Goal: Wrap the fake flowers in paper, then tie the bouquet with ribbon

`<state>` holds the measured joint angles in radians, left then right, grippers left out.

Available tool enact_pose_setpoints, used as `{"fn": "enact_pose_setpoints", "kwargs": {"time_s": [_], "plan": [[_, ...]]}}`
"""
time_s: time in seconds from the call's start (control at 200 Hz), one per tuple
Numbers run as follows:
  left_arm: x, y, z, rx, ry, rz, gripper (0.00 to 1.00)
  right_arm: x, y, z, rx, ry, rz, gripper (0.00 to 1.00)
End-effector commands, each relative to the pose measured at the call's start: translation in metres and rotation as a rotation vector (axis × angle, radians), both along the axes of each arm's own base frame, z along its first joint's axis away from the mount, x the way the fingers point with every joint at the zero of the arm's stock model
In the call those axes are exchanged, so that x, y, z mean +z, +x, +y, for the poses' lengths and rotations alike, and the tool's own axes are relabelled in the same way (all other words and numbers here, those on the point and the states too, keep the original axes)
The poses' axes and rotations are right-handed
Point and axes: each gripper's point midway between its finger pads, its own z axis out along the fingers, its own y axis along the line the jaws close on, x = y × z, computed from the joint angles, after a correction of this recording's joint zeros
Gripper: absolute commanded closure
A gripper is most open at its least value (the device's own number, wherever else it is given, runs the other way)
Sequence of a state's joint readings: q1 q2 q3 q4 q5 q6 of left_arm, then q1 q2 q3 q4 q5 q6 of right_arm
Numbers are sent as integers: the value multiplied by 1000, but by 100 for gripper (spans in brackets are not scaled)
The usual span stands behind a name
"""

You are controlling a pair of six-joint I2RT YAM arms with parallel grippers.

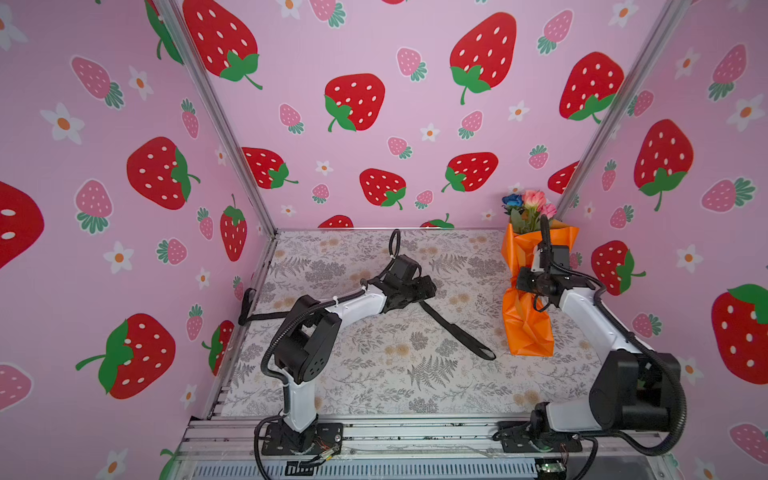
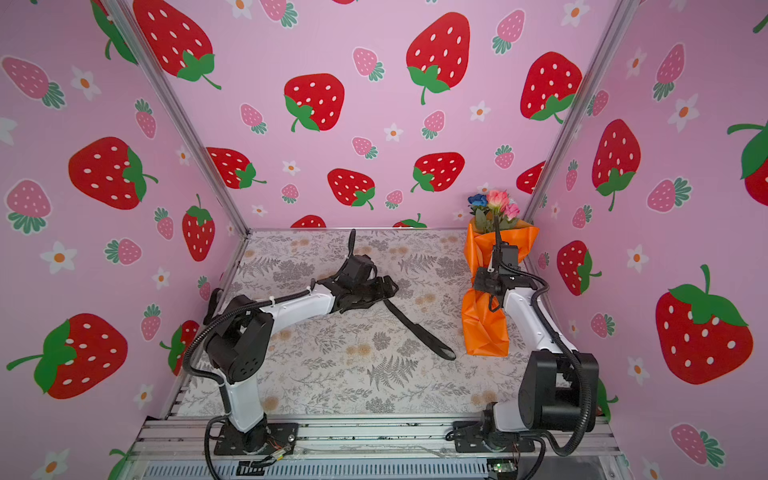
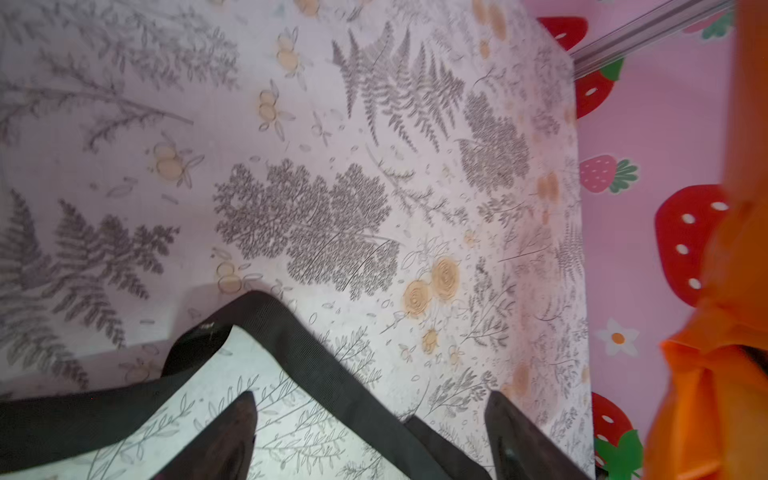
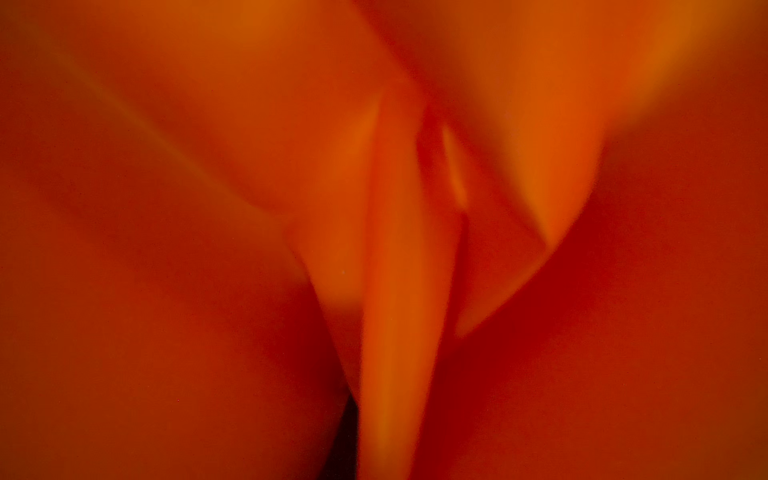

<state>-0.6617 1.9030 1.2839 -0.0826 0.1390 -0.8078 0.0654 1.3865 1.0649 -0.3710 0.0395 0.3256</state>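
My right gripper (image 1: pixel 520 281): clamped on orange-wrapped bouquet of fake flowers (image 1: pixel 527 332)
My left gripper (image 3: pixel 370 395): jaws apart, empty
Progress: black fabric ribbon (image 1: pixel 457 332) untied, centre

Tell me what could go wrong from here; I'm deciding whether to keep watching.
The right gripper pinches the bouquet of fake flowers only at the waist of its orange paper; the paper might slip or tear, tipping the bouquet. The left gripper stands open over the black ribbon, lying on the tablecloth; closing might miss it or snag cloth.

Table (image 1: pixel 374 374) front free; ribbon (image 1: pixel 457 331) crosses ctr, bouquet (image 1: pixel 525 324) blocks rt.
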Motion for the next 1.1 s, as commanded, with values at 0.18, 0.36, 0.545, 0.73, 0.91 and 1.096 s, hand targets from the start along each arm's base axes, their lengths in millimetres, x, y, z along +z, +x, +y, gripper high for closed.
{"fn": "enact_pose_setpoints", "kwargs": {"time_s": [0.18,0.36,0.545,0.73,0.91,1.096], "plan": [[-46,-8,2,60,148,58,22,28,-16,4,17,25,-58,100],[-64,-1,-2,75,168,73,27,27,-20,4,25,21,-60,100],[-75,7,-26,19,130,81,41,20,-19,6,33,28,-54,100],[-77,-3,-64,-63,111,79,86,18,-16,7,36,30,-62,100],[-69,-13,-111,-136,56,66,100,15,-17,5,30,21,-60,100],[-46,-22,-172,-247,-9,30,100,16,-17,3,24,12,-66,100]]}}
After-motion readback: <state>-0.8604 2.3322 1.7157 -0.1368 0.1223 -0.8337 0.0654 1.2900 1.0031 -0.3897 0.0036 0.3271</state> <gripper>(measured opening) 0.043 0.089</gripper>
